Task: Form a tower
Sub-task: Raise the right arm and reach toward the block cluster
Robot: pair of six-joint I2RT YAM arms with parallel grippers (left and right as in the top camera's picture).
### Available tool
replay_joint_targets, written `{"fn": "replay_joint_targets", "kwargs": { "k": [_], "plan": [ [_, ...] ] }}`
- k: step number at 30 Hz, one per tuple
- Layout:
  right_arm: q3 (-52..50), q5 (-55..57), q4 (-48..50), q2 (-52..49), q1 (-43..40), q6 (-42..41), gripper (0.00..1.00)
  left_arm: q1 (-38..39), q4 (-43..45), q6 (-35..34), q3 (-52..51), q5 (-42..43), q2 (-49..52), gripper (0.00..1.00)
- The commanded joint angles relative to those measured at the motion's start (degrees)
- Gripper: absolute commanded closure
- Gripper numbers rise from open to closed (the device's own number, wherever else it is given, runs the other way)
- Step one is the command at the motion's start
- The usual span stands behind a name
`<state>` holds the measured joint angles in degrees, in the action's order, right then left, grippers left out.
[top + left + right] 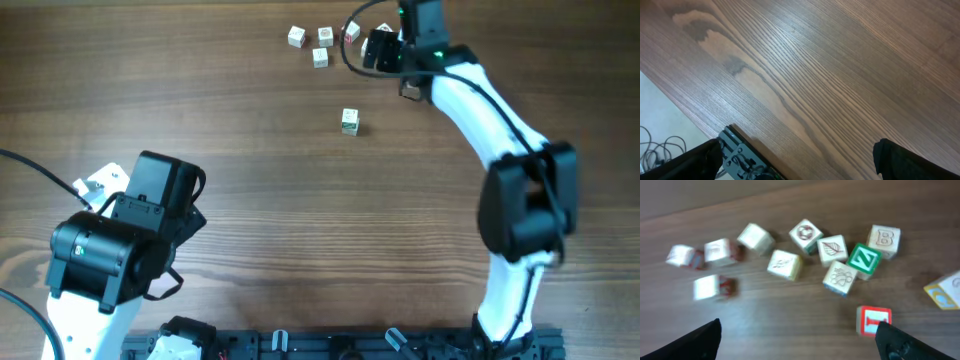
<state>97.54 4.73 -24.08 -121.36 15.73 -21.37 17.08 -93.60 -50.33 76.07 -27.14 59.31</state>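
The tower (349, 121) is a short stack of small pale cubes standing alone on the wooden table, below and left of the loose cubes. My right gripper (797, 336) is open and holds nothing. It hovers over a scatter of loose cubes: a green Z cube (864, 259), a B cube (883, 240), a leaf cube (832, 249) and a red-framed cube (873, 320) just beside its right finger (897, 341). In the overhead view the right gripper (377, 48) is at the far edge. My left gripper (797, 156) is open over bare wood at the near left.
Several more loose cubes (320, 57) lie at the far edge, left of the right gripper. A yellow-and-blue cube (946, 290) sits at the right edge of the right wrist view. The table's near edge and a metal rail (742, 152) show under the left gripper.
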Motion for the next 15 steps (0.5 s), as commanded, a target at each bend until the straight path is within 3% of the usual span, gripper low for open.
{"fn": "replay_joint_targets", "kwargs": {
  "k": [1,5,13,15],
  "plan": [
    [8.3,5.8,-0.2,-8.3,0.3,-3.5,0.07,-0.3,-0.1,-1.1,0.0,-0.1,-0.2,0.0],
    [8.6,10.4,2.2,-12.8,0.3,-9.3,0.12,-0.3,-0.1,-1.1,0.0,-0.1,-0.2,0.0],
    [8.6,12.0,5.3,-17.1,-0.6,-11.9,0.2,-0.3,-0.1,-1.1,0.0,-0.1,-0.2,0.0],
    [8.6,12.0,6.6,-17.9,-1.4,-11.8,0.28,-0.3,-0.1,-1.1,0.0,-0.1,-0.2,0.0]
  ]
}}
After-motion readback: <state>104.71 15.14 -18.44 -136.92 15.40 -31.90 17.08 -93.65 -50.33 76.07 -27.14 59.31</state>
